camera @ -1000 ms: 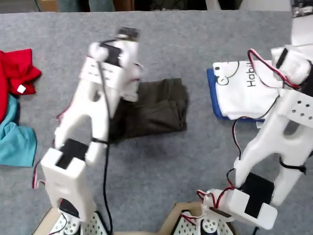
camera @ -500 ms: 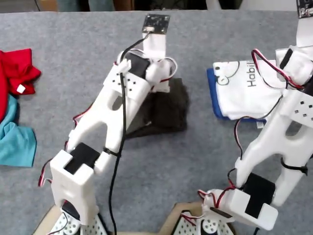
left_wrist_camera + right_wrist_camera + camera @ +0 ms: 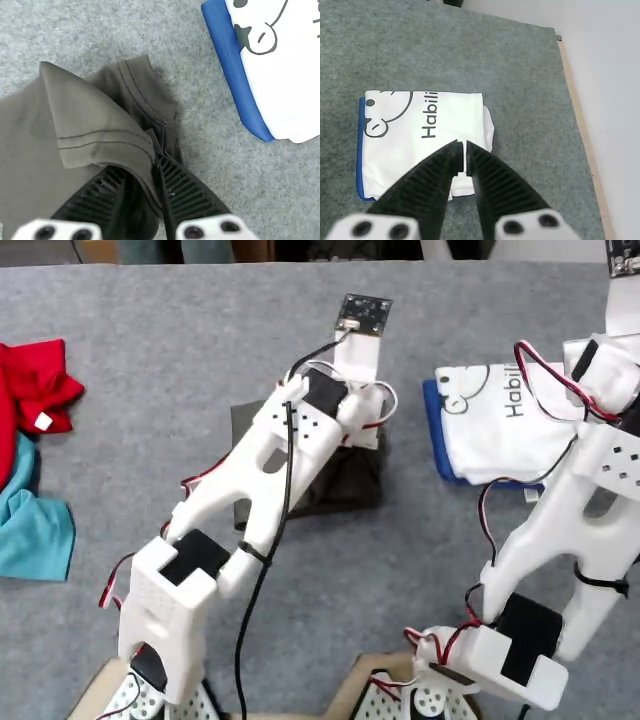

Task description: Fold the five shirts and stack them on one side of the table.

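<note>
A dark olive shirt (image 3: 345,482) lies partly folded at the middle of the table. My left gripper (image 3: 362,430) sits over its right side. In the left wrist view this gripper (image 3: 156,160) is shut on a raised fold of the olive shirt (image 3: 75,115). To the right a folded white shirt (image 3: 495,430) rests on a folded blue shirt (image 3: 432,430). Above that white shirt (image 3: 420,140) hangs my right gripper (image 3: 461,145), shut with nothing in it. The blue shirt's edge (image 3: 360,150) peeks out from under the white one.
A crumpled red shirt (image 3: 35,380) and a teal shirt (image 3: 35,530) lie at the table's left edge. The right arm (image 3: 590,490) stands along the right side. The table's side edge (image 3: 580,125) runs close to the white and blue stack.
My left gripper has swung from the olive shirt's left side across to its right side, carrying a fold of the fabric with it. The right arm has kept still.
</note>
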